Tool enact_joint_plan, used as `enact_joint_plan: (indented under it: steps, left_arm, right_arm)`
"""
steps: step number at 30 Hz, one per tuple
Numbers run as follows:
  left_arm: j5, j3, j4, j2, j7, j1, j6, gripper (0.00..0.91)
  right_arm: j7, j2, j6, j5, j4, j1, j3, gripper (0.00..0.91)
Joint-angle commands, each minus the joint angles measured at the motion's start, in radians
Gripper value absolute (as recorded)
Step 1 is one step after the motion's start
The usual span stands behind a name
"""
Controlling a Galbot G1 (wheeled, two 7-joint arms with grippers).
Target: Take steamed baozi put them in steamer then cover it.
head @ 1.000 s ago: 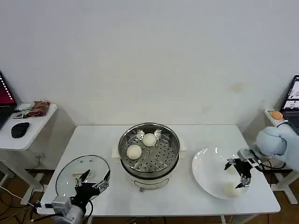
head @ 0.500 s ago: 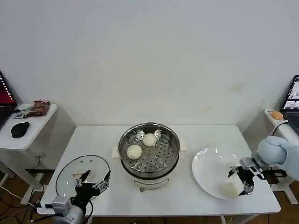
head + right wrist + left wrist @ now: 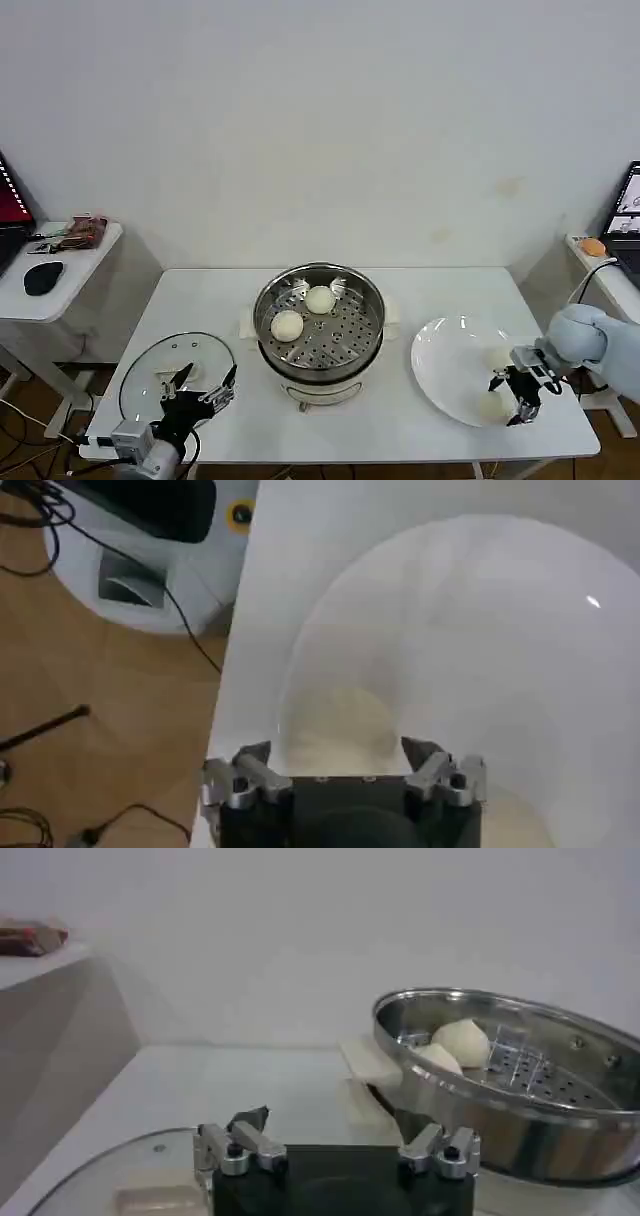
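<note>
Right gripper [image 3: 515, 400], jaws spread, lowered at about four o'clock onto the white plate [image 3: 445, 350], straddling the nearer baozi [image 3: 490, 404]; dropped lower and closer to the counter [image 3: 200, 300] edge than a second before. Judged as closing in for the third pickup. Second plate baozi [image 3: 498, 357] just beyond. Two baozi [image 3: 319, 299] already inside the steamer [image 3: 320, 322] at centre. Left gripper [image 3: 200, 392] parked open over the cover [image 3: 150, 372] at eight o'clock.
</note>
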Motion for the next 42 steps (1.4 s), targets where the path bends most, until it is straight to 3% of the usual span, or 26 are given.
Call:
enact_joint_plan:
  steps: [1,21,28,36,42]
  left_arm:
    - [0.000,0.000,0.000,0.000,0.000,0.000,0.000,0.907]
    - [0.003,0.007,-0.014,-0.003,0.001,0.004,0.000,0.907]
    - [0.002,0.002,-0.024,-0.002,0.003,0.011,0.000,0.907]
    - [0.002,0.000,-0.031,-0.001,0.003,0.017,-0.001,0.907]
    - [0.002,-0.001,-0.034,-0.003,0.004,0.025,-0.002,0.907]
  right_arm:
    - [0.003,0.004,-0.012,0.021,-0.010,-0.039,0.032,0.584]
    - [-0.026,-0.081,-0.015,0.089,0.083,0.101,-0.034,0.584]
    - [-0.030,-0.110,-0.002,0.095,0.133,0.239,-0.134,0.584]
    - [-0.030,-0.003,0.093,0.094,0.104,0.609,-0.370,0.584]
    - [-0.015,0.122,0.152,0.167,0.052,0.751,-0.407,0.584]
